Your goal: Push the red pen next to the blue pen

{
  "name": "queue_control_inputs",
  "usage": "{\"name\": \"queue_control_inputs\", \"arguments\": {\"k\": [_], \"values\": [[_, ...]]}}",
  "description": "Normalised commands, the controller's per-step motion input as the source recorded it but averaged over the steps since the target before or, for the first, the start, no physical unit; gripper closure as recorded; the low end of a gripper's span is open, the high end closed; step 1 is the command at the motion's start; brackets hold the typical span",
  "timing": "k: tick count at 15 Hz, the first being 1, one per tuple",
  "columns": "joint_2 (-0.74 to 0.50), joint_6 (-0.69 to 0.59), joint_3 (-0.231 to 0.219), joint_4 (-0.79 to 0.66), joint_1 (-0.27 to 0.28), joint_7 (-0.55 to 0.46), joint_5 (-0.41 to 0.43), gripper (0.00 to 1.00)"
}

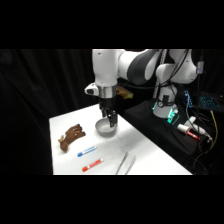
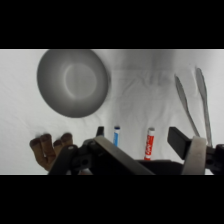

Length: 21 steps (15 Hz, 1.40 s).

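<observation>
— Presently on the surface point(image 1: 150, 160), item one?

— Red pen point(image 1: 92, 165), lying flat near the front edge, red cap toward the front-left corner. Nothing touches it.

— Item two?

— Blue pen point(image 1: 86, 150), also flat, just behind the red pen and roughly parallel to it, a clear gap between the two.

— And the pincer point(image 1: 110, 120)?

— Hanging above the grey bowl point(image 1: 106, 128), toward the back of the surface, well apart from both pens. The red pen lies forward and slightly left of it, beyond the blue pen. In the wrist view both pens show just above the black linkage, blue pen point(image 2: 116, 136) left, red pen point(image 2: 149, 142) right.

— Its fingers?

— Spread apart in the wrist view, one dark pad at the right point(image 2: 178, 140); nothing is held between them.

— Remaining entries?

— Brown object point(image 1: 71, 136), left of the bowl, shape unclear. Metal tongs point(image 1: 125, 162), flat, right of the red pen, near the front edge.
</observation>
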Motion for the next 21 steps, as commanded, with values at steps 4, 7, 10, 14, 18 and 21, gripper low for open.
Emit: {"name": "queue_control_inputs", "arguments": {"k": [4, 7, 10, 14, 18, 21], "values": [[0.15, 0.1, 0.028, 0.15, 0.016, 0.0, 0.052, 0.0], [0.32, 0.13, 0.044, 0.35, 0.084, 0.09, 0.001, 0.0], [0.37, 0.06, 0.035, 0.45, 0.132, 0.12, -0.034, 0.0], [0.45, 0.05, -0.028, 0.56, 0.15, 0.21, -0.089, 0.0], [0.45, 0.05, -0.053, 0.59, 0.113, 0.14, 0.01, 0.0], [0.44, 0.06, -0.031, 0.56, 0.068, 0.02, 0.123, 0.0]]}}
